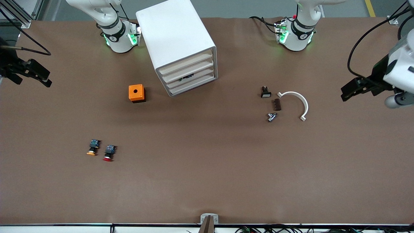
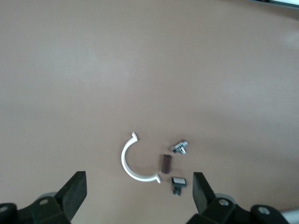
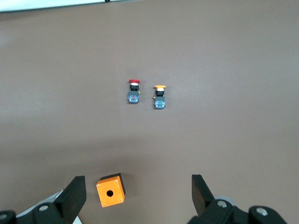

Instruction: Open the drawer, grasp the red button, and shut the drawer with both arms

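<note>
The white cabinet stands between the arm bases, and all four of its cream-fronted drawers are shut. The red-capped button lies on the table toward the right arm's end, beside a yellow-orange-capped button. Both show in the right wrist view, the red one and the yellow-orange one. My right gripper hangs open and empty over the right arm's end of the table, and its wrist view shows the jaws wide apart. My left gripper hangs open and empty over the left arm's end, jaws also wide apart.
An orange cube with a hole sits beside the cabinet and shows in the right wrist view. Toward the left arm's end lie a white half-ring, a brown block, a metal fitting and a small black part.
</note>
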Robot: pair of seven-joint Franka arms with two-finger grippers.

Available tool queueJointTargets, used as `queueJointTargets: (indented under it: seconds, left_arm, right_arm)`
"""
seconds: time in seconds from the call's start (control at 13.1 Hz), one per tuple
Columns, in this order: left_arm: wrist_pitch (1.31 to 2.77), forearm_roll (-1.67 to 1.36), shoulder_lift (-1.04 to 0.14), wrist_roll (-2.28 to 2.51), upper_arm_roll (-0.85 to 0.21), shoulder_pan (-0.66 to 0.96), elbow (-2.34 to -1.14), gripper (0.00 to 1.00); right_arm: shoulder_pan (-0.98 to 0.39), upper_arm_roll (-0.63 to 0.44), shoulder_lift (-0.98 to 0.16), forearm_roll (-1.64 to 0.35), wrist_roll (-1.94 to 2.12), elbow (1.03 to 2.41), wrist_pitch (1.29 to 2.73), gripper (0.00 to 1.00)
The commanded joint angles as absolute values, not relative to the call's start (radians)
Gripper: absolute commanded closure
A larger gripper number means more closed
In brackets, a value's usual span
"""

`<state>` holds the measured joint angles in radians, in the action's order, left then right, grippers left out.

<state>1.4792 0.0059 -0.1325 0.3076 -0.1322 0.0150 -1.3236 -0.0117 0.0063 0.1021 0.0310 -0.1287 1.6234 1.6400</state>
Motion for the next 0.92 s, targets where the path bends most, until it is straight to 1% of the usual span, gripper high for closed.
queueJointTargets:
  seconds: [0.0,0.15,0.46,0.61,0.69,0.84]
  left_arm:
    - [1.479,-0.044,-0.039,0.253,-0.06,0.047,-1.411,0.0]
    - [1.479,-0.043,-0.002,0.25,-0.052,0.045,-1.454,0.0]
    - [1.462,-0.005,0.006,0.229,-0.06,0.034,-1.46,0.0]
    - [1.456,0.015,0.012,0.18,-0.061,0.041,-1.477,0.0]
    - [1.457,0.015,0.018,0.179,-0.063,0.043,-1.494,0.0]
    - [1.466,0.021,0.049,0.178,-0.109,0.032,-1.534,0.0]
  right_arm:
    - [0.002,0.008,0.06,0.018,-0.11,1.563,1.626,0.0]
    - [0.002,0.008,0.026,0.023,-0.112,1.531,1.626,0.0]
    - [0.002,0.009,-0.041,0.031,-0.11,1.468,1.624,0.0]
    - [0.002,0.009,-0.046,0.029,-0.11,1.463,1.623,0.0]
    - [0.002,0.009,-0.045,0.029,-0.113,1.462,1.6,0.0]
    - [0.0,0.009,-0.041,0.025,-0.114,1.463,1.574,0.0]
